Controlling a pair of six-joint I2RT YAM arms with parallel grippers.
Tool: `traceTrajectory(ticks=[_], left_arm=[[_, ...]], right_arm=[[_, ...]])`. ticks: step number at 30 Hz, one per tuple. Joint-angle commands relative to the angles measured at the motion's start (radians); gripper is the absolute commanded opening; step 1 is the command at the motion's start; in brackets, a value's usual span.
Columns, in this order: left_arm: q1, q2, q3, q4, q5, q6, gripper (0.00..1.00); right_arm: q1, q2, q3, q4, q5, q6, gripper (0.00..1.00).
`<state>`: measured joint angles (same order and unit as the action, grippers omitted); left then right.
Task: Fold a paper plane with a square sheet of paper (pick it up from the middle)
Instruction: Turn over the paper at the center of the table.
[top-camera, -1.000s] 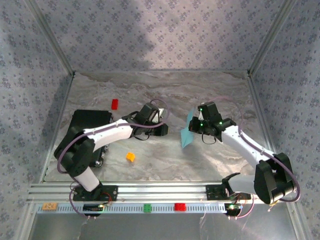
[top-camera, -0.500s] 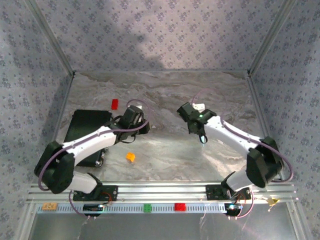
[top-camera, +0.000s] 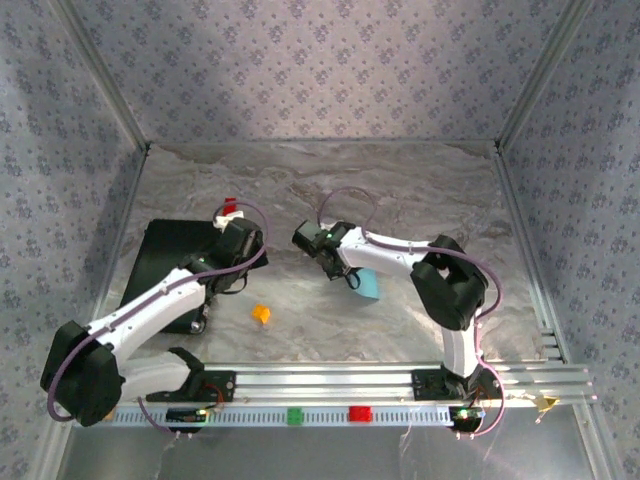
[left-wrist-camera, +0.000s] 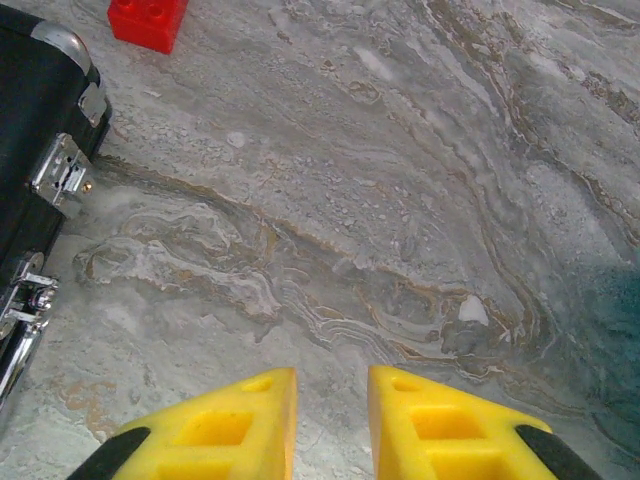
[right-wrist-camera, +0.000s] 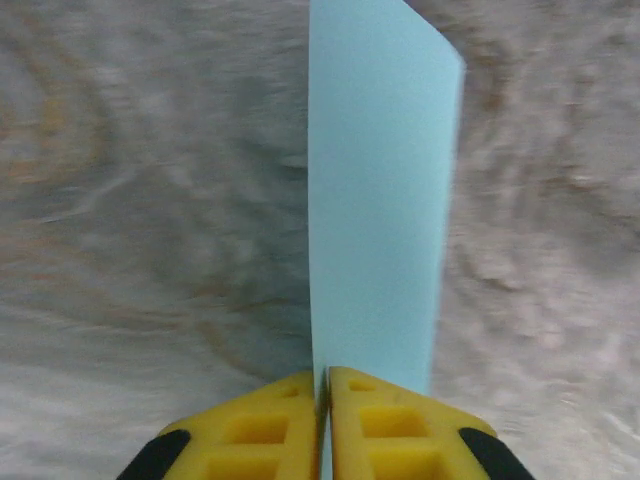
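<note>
Right claw (right-wrist-camera: 322, 385) is pinched shut on the near edge of the paper sheet (right-wrist-camera: 380, 200), whose long axis runs straight out toward 12 o'clock. Left claw (left-wrist-camera: 332, 400), slightly parted and empty, sits well apart over the surface (left-wrist-camera: 400, 180). Seen from overhead, the sheet lies at about its 3 o'clock.

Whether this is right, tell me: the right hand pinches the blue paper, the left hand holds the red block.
The left hand holds nothing: in the left wrist view the red block lies on the table beyond it. The right hand does pinch the blue paper.
</note>
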<state>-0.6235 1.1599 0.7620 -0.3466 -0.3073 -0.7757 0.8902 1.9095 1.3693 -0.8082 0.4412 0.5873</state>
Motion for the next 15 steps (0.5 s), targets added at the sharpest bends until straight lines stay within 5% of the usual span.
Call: traceTrajectory(ticks=[1,5,11,15], left_arm=[[0.005,-0.011,-0.012,-0.023,-0.008,-0.007,0.25],[0.005,0.016,-0.003,0.011,0.059,0.022,0.28],[0.005,0.136,0.048,0.078,0.242,0.055,0.29],[0.002,0.255,0.087,0.163,0.447,0.053,0.25]], right_arm=[[-0.035,-0.025,-0.001,0.116,-0.216,0.011,0.2],[-0.105,-0.144,-0.12,0.305,-0.413,0.025,0.41],[-0.286,-0.343,-0.431,0.572,-0.674,0.122,0.41],[-0.417,-0.41,-0.63,0.747,-0.818,0.189,0.3]])
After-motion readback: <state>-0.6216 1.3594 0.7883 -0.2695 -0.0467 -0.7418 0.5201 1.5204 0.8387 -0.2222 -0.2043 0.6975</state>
